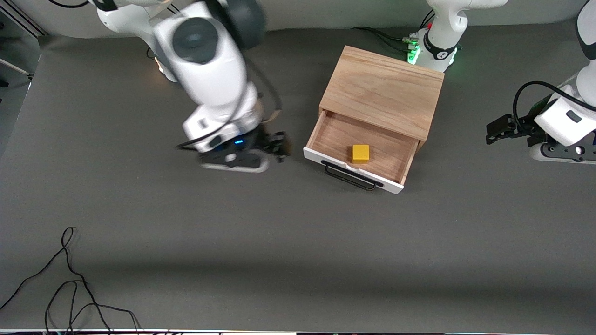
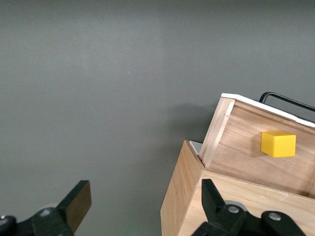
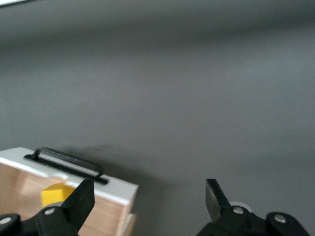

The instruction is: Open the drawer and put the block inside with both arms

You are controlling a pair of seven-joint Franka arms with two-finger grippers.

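The light-wood box (image 1: 382, 90) stands near the left arm's base. Its drawer (image 1: 335, 132) is pulled out toward the front camera, with its white front panel (image 1: 321, 160) and black wire handle (image 1: 350, 179). The yellow block (image 1: 360, 153) lies inside the drawer, close to the front panel. My right gripper (image 1: 278, 145) is open and empty, raised beside the drawer toward the right arm's end. The right wrist view shows its gripper (image 3: 147, 196), the handle (image 3: 66, 160) and the block (image 3: 55, 193). My left gripper (image 1: 494, 131) is open and empty, raised toward the left arm's end. The left wrist view shows its gripper (image 2: 145, 199), the box (image 2: 187, 196) and the block (image 2: 278, 144).
Loose black cables (image 1: 70, 284) lie on the grey table at the corner nearest the front camera, toward the right arm's end. More cables (image 1: 386, 37) run to the left arm's green-lit base (image 1: 412, 53) beside the box.
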